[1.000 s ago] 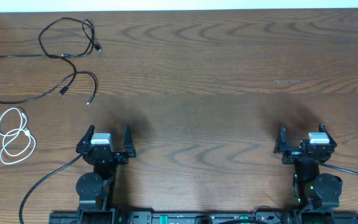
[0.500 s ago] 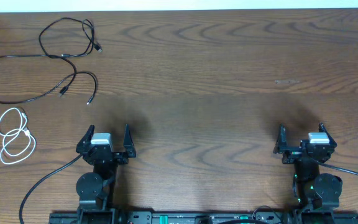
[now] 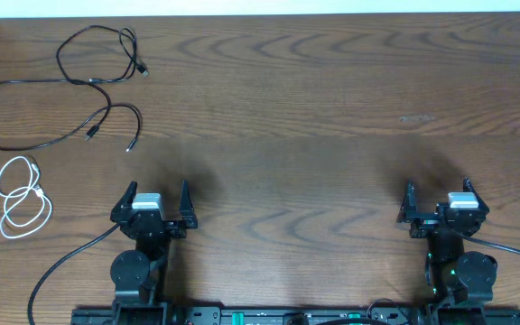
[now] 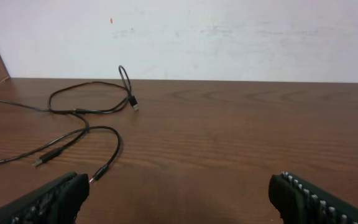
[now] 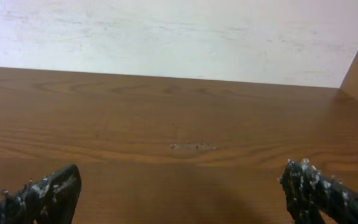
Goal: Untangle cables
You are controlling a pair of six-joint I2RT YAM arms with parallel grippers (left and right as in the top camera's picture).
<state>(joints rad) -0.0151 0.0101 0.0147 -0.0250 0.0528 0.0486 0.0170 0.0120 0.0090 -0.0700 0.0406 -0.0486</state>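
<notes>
Thin black cables (image 3: 61, 86) lie in loose crossing loops at the table's far left, their small plugs pointing different ways; the left wrist view shows the same black cables (image 4: 86, 118) ahead and to the left. A shorter white cable (image 3: 21, 197) lies coiled nearer the left edge. My left gripper (image 3: 158, 195) stands open near the front edge, well short of the cables, with nothing between its fingers (image 4: 48, 199). My right gripper (image 3: 438, 197) stands open at the front right, far from any cable, also empty.
The wooden table (image 3: 314, 108) ends at a white wall along the back. A small scuff mark (image 3: 415, 118) shows on the wood at the right. Thicker black arm cables (image 3: 61, 266) trail from both grippers toward the front edge.
</notes>
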